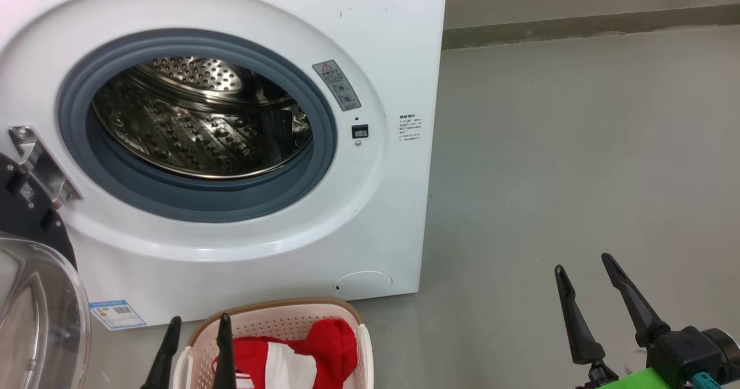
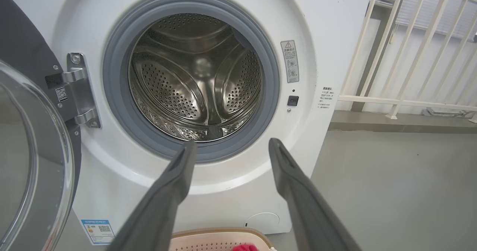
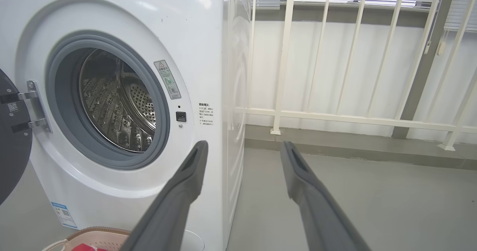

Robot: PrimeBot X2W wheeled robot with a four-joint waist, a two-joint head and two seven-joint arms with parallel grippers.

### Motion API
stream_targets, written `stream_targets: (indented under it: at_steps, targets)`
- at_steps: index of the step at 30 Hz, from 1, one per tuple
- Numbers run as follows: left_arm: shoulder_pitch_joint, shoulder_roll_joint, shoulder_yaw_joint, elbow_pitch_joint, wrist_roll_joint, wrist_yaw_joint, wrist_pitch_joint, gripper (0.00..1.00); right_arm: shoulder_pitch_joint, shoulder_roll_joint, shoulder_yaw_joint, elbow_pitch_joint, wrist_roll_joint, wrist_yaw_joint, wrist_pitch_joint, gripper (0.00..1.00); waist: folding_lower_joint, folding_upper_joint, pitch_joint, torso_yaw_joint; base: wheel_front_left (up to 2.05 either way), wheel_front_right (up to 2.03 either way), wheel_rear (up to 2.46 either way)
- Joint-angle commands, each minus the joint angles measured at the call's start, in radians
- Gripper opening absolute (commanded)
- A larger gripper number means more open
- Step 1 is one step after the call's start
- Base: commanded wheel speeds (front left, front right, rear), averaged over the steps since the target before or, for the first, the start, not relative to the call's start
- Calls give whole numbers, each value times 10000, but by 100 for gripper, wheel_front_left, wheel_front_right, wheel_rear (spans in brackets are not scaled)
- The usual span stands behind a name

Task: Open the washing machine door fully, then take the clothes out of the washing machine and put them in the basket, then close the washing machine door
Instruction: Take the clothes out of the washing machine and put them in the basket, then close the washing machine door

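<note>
The white washing machine stands with its door swung wide to the left, glass bowl facing me; the door also shows at the left wrist view's left edge. Its steel drum holds no clothes that I can see. Red-and-white clothes lie in the cream basket on the floor before the machine. My left gripper is open just above the basket's near left side, nothing between its fingers. Off to the right over bare floor, my right gripper is open and holds nothing.
Grey floor stretches to the machine's right. A white railing on a low kerb runs behind it. The door's metal hinge juts at the opening's left. The basket's rim peeks in at the bottom of the right wrist view.
</note>
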Motion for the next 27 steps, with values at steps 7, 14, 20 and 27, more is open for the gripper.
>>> stream_targets:
  at_steps: [7, 14, 20, 27]
  targets:
    - [-174, 183, 231, -315, -14, 133, -110, 100, -136, -108, 122, -315, 72, 63, -63, 100, 0, 0, 24, -8, 0, 0, 0]
    - [-179, 234, 183, -318, -26, 156, -107, 100, -138, -108, 103, -323, 96, 63, -63, 100, 0, 0, 63, 15, 0, 0, 0]
    - [-179, 295, 174, -281, -1, 235, -84, 100, -137, -108, 87, -308, 114, 63, -63, 100, 0, 0, 66, 26, -16, 16, 0]
    - [-213, 359, 115, -285, 0, 263, -67, 100, -152, -108, 66, -319, 132, 63, -63, 100, 0, 0, 117, 52, -99, 99, 0]
